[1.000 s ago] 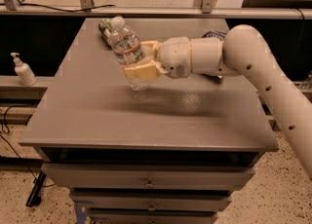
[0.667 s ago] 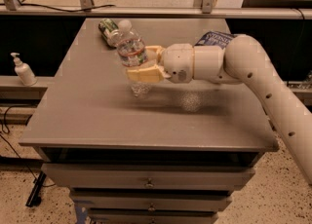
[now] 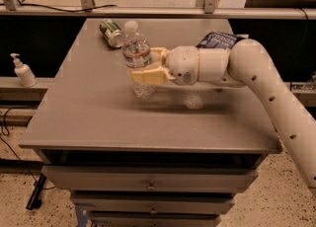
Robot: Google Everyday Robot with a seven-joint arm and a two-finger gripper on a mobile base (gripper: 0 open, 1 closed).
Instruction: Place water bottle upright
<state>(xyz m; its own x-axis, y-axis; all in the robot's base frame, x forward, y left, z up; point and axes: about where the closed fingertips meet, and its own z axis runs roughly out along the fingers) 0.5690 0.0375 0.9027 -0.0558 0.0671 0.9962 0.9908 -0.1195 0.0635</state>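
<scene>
— Compared with a second ago, the small clear ribbed plastic water bottle [image 3: 137, 53] with the white cap and red-banded label has drifted forward, away from the green metal can [image 3: 111, 32] lying on its side, and its lean has eased. It now stands nearly vertical, cap up.

— And what carried it?

— The cream two-finger gripper [image 3: 146, 65], just in front of the can and to its right. Its fingers [image 3: 147, 76] are opening around the bottle's middle, under the label, one in front and one behind. Gripping it there left the base free to meet the surface first.

— Is the base down yet?

— That cannot be told. The bottom is at least very close to the grey table [image 3: 89, 117], possibly touching it.

— Why there and not nearer the can?

— Probably for room. That patch is bare, so opening the fingers should disturb nothing. The dark blue bag [image 3: 219, 39] sits well to the can's right, behind the white arm [image 3: 256, 73]. The white pump dispenser bottle [image 3: 22, 70] stands off the table, far left of the can.

— What is left, then?

— Judging by the pose, a little more opening, then pulling away.
</scene>
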